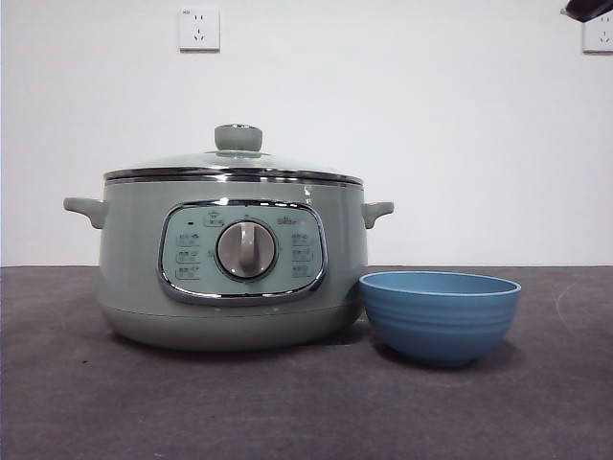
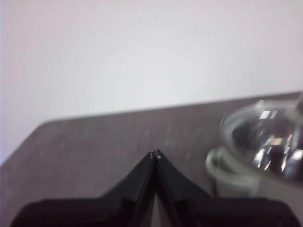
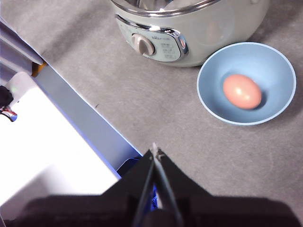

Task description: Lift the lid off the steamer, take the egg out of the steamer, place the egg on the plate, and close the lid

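Note:
The pale green steamer stands on the table with its glass lid seated on it. The small blue plate stands beside it on the right. In the right wrist view a brown egg lies inside the plate, next to the steamer. My right gripper is shut and empty, high above the table, clear of the plate. My left gripper is shut and empty, back from the steamer's handle and lid. A black arm tip shows at the front view's top right corner.
A white and blue structure lies at the table's edge in the right wrist view. Wall sockets sit on the white wall behind. Grey table surface stretches in front of the steamer.

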`<act>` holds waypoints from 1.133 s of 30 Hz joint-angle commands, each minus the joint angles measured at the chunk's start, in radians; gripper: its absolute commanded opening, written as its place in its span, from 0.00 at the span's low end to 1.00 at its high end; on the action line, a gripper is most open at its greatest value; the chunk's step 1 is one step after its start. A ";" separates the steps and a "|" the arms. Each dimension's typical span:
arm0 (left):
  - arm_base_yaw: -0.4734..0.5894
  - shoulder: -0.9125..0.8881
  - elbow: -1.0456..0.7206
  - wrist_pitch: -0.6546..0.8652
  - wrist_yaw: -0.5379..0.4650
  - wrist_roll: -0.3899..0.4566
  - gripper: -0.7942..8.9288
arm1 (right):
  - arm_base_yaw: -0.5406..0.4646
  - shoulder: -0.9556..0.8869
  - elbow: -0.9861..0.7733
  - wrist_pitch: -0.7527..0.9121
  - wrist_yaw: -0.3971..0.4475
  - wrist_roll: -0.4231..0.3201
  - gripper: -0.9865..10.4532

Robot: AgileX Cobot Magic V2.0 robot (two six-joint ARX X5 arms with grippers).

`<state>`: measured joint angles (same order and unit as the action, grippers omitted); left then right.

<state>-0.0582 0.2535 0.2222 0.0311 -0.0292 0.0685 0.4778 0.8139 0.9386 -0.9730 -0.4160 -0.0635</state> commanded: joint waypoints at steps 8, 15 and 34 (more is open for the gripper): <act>0.015 -0.214 -0.219 -0.089 -0.021 -0.016 0.08 | 0.001 -0.001 0.000 0.003 0.002 0.006 0.09; 0.015 -0.251 -0.219 -0.219 -0.016 -0.024 0.08 | 0.001 -0.001 0.000 0.003 0.002 0.006 0.09; 0.014 -0.251 -0.219 -0.211 -0.017 -0.066 0.08 | 0.001 -0.001 0.000 0.003 0.002 0.006 0.09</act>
<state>-0.0460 0.0048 0.0170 -0.1864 -0.0456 0.0135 0.4774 0.8139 0.9386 -0.9726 -0.4160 -0.0635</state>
